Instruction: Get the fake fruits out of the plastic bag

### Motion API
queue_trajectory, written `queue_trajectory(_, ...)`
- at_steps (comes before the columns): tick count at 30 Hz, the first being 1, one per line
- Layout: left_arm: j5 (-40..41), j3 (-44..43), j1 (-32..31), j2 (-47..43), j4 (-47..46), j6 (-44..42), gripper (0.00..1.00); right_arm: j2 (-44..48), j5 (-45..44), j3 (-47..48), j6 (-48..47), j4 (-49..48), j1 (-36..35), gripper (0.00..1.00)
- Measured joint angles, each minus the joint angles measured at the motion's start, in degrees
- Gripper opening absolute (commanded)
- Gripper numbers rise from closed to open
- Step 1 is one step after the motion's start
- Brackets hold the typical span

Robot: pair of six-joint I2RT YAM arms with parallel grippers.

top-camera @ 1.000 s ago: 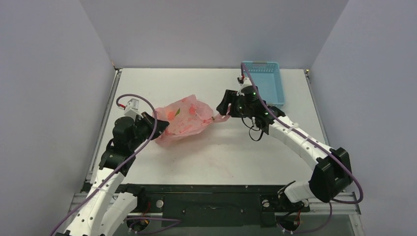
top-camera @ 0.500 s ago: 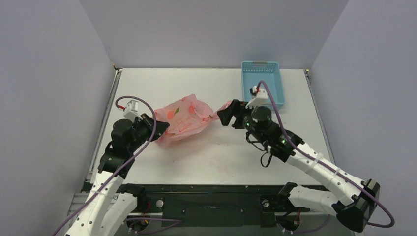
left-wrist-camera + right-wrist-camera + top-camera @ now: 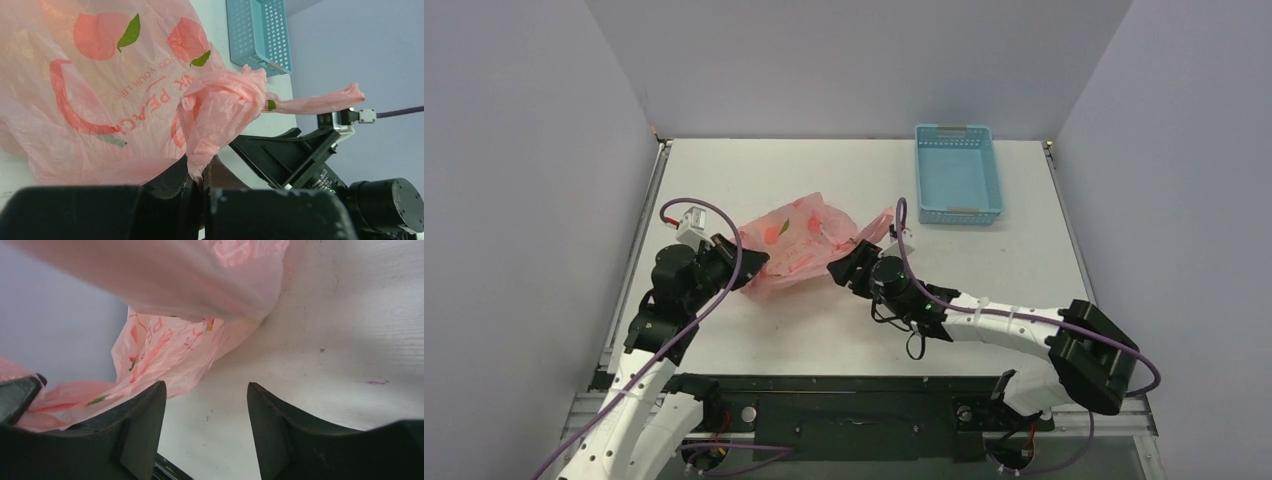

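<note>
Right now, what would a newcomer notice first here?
The crumpled pink plastic bag printed with peaches lies left of centre, with the left gripper shut on a bunched fold at its near-left edge. The right gripper sits open at the bag's right side, gripping nothing. An empty light-blue slotted basket stands at the far right.

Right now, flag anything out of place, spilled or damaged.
Nothing stands out. The plastic bag lies crumpled, no tear visible, a bunched part pinched in the left claw; the right claw hangs open beside it. Nothing lies spilled; the blue basket sits upright.
</note>
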State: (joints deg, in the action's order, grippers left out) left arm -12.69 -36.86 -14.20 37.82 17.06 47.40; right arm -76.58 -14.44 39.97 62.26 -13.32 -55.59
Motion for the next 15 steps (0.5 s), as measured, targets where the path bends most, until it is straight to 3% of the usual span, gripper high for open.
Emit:
queue_trajectory(4, 0.0, 0.0, 0.0, -0.42, 0.24, 0.07, 0.0, -6.67, 1.29, 2.8, 5.49, -2.64, 0.04, 0.4)
queue_trajectory(8, 0.02, 0.0, 0.0, -1.2, 0.92, 0.04, 0.0, -11.34, 3.43, 4.24, 9.11, -5.16, 0.11, 0.33)
queue_trajectory(15, -0.2, 0.0, 0.0, -1.75, 1.66, 0.0, 0.0, -16.09, 5.03, 5.29, 11.63, -6.71, 0.52, 0.34)
